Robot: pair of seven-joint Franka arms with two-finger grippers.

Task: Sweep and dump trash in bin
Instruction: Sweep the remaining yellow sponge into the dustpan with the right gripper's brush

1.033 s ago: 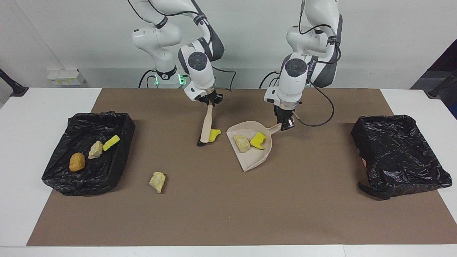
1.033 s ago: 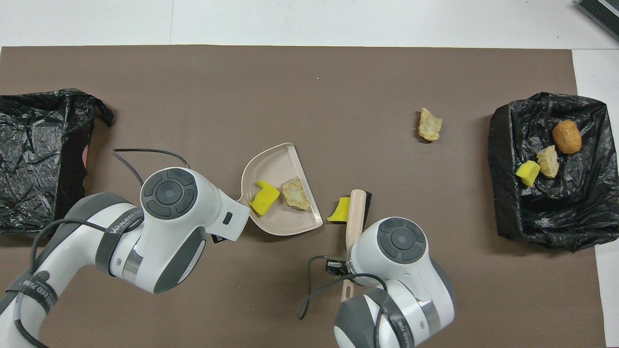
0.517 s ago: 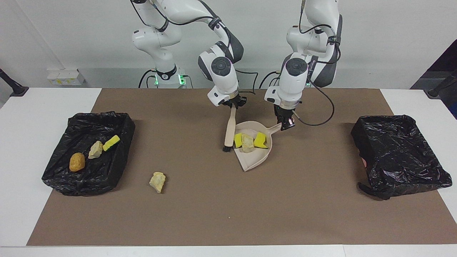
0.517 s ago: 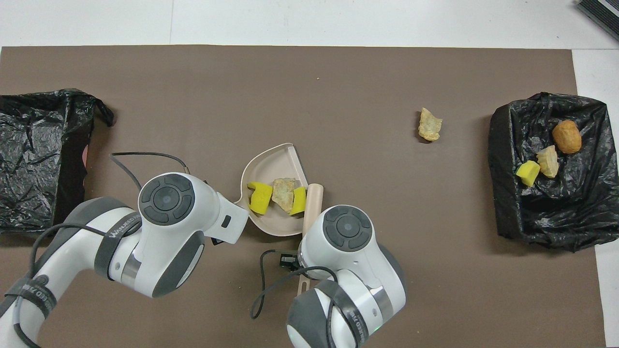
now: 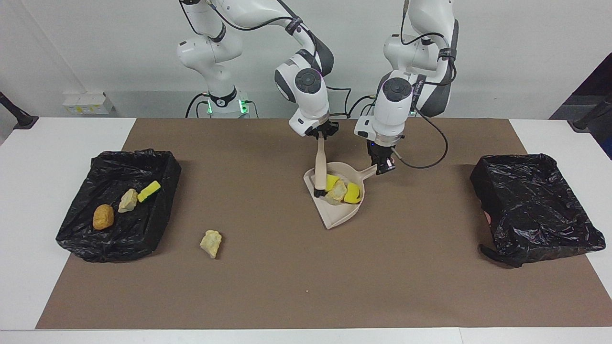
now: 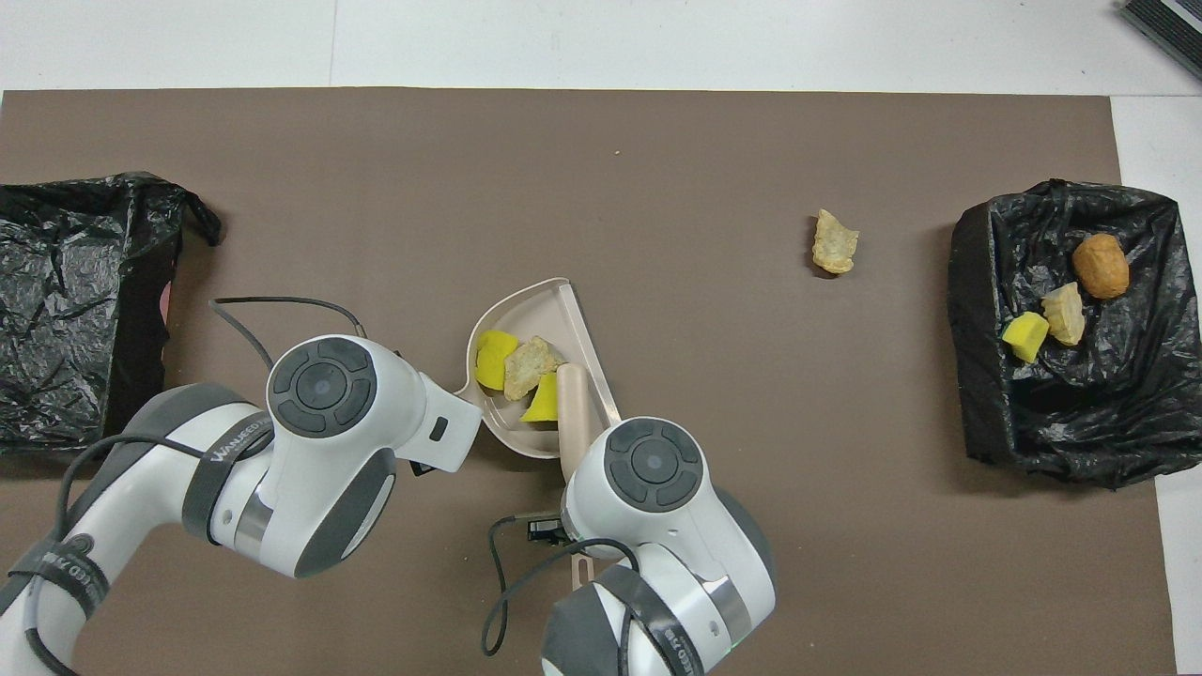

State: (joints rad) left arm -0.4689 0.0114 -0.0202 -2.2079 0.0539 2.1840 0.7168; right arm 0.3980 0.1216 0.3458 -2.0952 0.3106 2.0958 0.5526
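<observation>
My left gripper [image 5: 384,168] is shut on the handle of the beige dustpan [image 5: 340,213], which lies on the brown mat mid-table. My right gripper [image 5: 321,135] is shut on the handle of the beige brush [image 5: 319,165], whose bristles stand inside the pan's mouth. Three pieces of trash are bunched in the pan: a yellow sponge piece [image 5: 331,181], a beige lump [image 5: 339,190] and another yellow piece [image 5: 353,193]. In the overhead view they sit beside the brush [image 6: 573,408]. One beige lump [image 5: 211,243] lies loose on the mat, farther from the robots, toward the right arm's end.
A black-lined bin [image 5: 76,229] at the right arm's end holds an orange-brown lump [image 5: 103,216], a beige lump [image 5: 127,199] and a yellow sponge piece [image 5: 149,190]. A second black-lined bin [image 5: 533,205] stands at the left arm's end.
My right gripper has swept the brush toward the left arm's end, pushing the loose yellow piece into the dustpan and bunching the pieces together. The left gripper and pan have held still.
</observation>
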